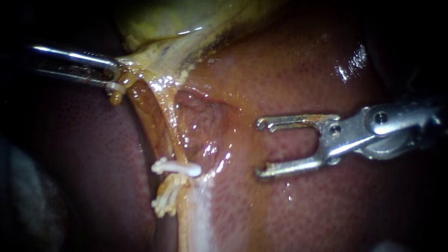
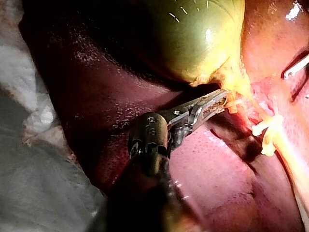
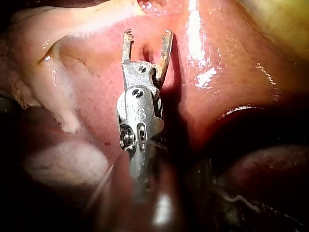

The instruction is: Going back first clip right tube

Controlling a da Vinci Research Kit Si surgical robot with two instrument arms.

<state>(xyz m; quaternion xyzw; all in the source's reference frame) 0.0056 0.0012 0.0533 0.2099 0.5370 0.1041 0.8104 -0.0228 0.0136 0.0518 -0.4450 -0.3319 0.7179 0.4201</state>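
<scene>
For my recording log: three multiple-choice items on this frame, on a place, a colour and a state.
1. The right instrument's jaws stand: A over the liver, clear of the tube; B around the tube; C out of sight.
2. The clips on the tube are: A black; B blue; C white.
3. The right instrument's jaws are: A shut on a clip; B open, empty; C shut, empty.
Key: A, bare liver lies between jaws and tube; C, they show white; B, a gap shows with nothing between them.

Surgical bench (liver point(image 2: 96, 96) beside cloth point(image 2: 38, 183))
</scene>
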